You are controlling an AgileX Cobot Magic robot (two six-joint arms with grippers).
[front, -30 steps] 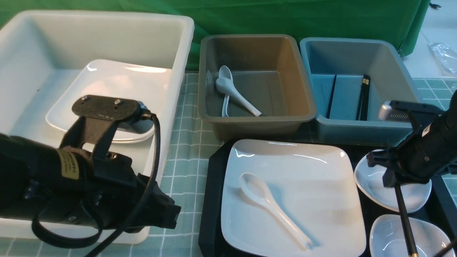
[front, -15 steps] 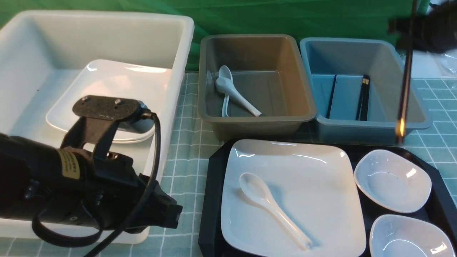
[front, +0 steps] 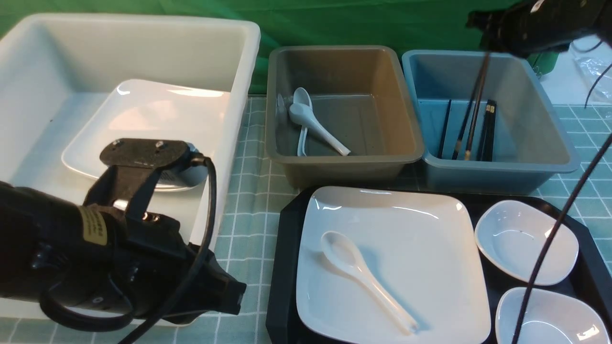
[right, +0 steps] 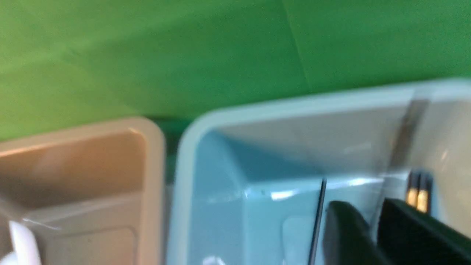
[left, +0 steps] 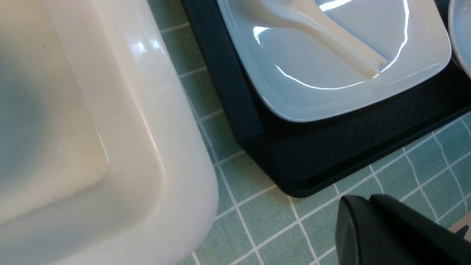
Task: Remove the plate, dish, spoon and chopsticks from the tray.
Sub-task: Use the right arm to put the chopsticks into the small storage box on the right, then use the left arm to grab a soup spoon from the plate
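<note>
The white square plate (front: 406, 248) lies on the black tray (front: 284, 267), with the white spoon (front: 363, 279) lying on it. Two small white dishes (front: 526, 246) (front: 545, 317) sit at the tray's right end. My right gripper (front: 483, 33) hangs above the blue tub (front: 550, 143), opening to let go of the black chopsticks (front: 473, 110). They splay downward, with their lower ends inside the tub. In the right wrist view the chopsticks (right: 403, 136) are a blurred streak between the jaws of the gripper (right: 371, 213). My left gripper (left: 364, 200) is shut and empty above the cloth, by the tray's (left: 331, 147) near left corner.
A large white tub (front: 234, 119) on the left holds another square plate (front: 158, 114). A grey tub (front: 344, 160) behind the tray holds two spoons. The blue tub holds several other chopsticks (front: 487, 129). My right arm's cable (front: 550, 248) hangs across the small dishes.
My right gripper rose from the tray's right end with the chopsticks, then moved back and left over the blue tub. The left arm shifted slightly.
</note>
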